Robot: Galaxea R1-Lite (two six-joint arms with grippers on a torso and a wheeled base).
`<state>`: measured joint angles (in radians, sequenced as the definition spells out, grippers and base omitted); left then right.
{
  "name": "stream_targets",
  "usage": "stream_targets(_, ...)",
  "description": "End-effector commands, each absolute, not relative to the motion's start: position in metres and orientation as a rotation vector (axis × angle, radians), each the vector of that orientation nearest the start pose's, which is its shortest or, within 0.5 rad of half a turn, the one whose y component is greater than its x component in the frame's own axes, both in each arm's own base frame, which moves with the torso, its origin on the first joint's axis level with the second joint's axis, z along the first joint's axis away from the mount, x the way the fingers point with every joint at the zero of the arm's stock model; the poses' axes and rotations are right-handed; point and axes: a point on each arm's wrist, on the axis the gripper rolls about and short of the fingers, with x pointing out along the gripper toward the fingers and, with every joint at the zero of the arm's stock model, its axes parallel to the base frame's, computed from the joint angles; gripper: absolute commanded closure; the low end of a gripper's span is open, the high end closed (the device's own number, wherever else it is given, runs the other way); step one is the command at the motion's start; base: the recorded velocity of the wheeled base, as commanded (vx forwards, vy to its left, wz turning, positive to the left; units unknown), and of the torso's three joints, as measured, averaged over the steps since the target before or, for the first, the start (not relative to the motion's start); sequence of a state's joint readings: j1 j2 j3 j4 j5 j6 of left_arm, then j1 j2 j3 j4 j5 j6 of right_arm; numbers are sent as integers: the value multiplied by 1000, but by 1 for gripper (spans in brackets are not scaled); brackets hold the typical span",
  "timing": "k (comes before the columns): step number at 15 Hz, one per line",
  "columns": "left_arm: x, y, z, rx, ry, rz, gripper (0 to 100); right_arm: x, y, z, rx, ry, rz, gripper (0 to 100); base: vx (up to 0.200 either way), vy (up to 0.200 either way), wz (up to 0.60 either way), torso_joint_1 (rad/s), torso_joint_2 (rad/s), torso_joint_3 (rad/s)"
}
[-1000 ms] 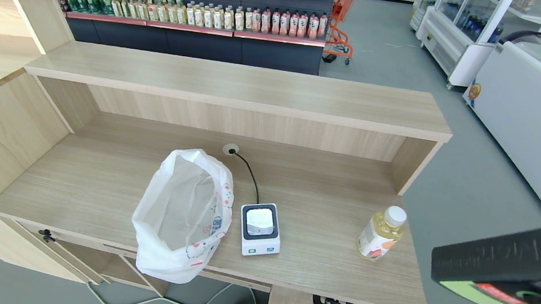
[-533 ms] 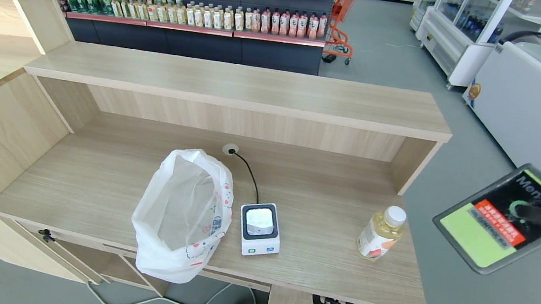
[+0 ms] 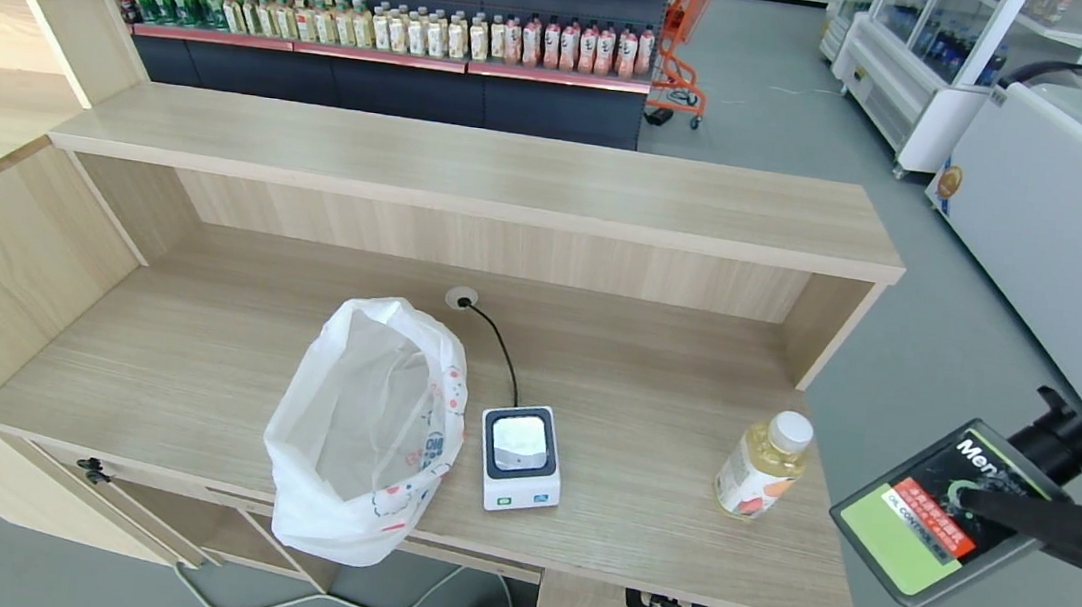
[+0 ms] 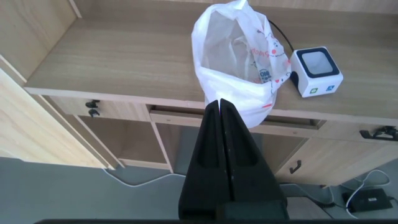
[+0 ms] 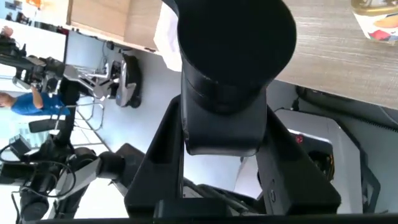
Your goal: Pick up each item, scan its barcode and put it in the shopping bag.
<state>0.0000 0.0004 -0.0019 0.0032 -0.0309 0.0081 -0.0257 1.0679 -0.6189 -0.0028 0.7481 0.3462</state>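
Right gripper point(image 3: 1000, 478) clamps a flat black-and-green pack point(image 3: 920, 524) in the air off the worktop's point(image 3: 642, 395) right front corner, near the upright bottle point(image 3: 763, 465). Left gripper point(image 4: 222, 134) is pressed closed, empty, before the front edge. Farther in, scanner point(image 3: 520, 457) stands just beside the shopping bag point(image 3: 367, 426).

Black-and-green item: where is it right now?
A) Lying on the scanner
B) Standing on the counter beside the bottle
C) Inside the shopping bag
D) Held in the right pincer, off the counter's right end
D: the black-and-green item is clamped in the right pincer out past the right end of the counter, apart from the scanner, the shopping bag and the bottle.
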Motion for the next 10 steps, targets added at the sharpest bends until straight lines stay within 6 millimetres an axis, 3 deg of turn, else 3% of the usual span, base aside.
stream_targets(1,-23,-1,76,9,3,-31,100,131,12,211,498,547,625,100,0,0,0,0,0,0)
stream_targets(5,-23,-1,76,11,1,-31,100,129,12,213,493,537,628,100,0,0,0,0,0,0)
stream_targets(10,-23,-1,75,11,3,-32,100,137,12,217,489,531,614,100,0,200,0,4,0,2)
